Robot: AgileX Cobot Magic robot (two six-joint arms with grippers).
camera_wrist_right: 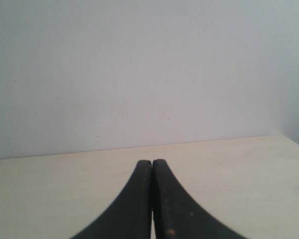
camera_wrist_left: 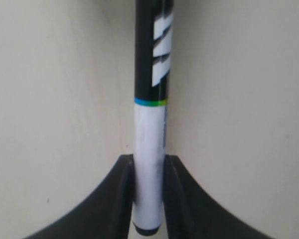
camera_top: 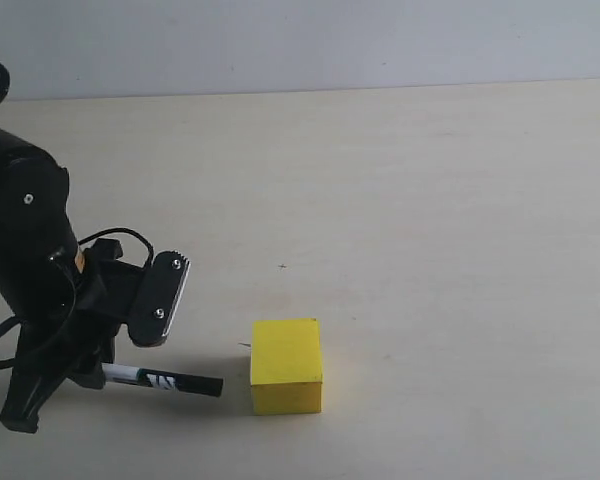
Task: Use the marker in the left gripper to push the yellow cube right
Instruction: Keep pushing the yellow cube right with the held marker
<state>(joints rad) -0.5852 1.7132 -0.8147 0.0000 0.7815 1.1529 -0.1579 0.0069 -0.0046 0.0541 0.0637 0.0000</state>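
The yellow cube [camera_top: 287, 366] sits on the pale table near the front edge. To its left my left gripper [camera_top: 105, 373] is shut on the marker [camera_top: 165, 381], which lies nearly level just above the table. The marker's black tip points at the cube's left face, a small gap short of it. In the left wrist view the fingers [camera_wrist_left: 120, 199] clamp the white barrel of the marker [camera_wrist_left: 149, 134] near its end; the cube is out of that view. My right gripper [camera_wrist_right: 152, 162] is shut on nothing and does not show in the exterior view.
The light wooden table [camera_top: 430, 220] stretches to the right of and behind the cube, up to a plain grey wall [camera_top: 310, 40]. The left arm's black body and cables [camera_top: 25, 250] fill the left edge.
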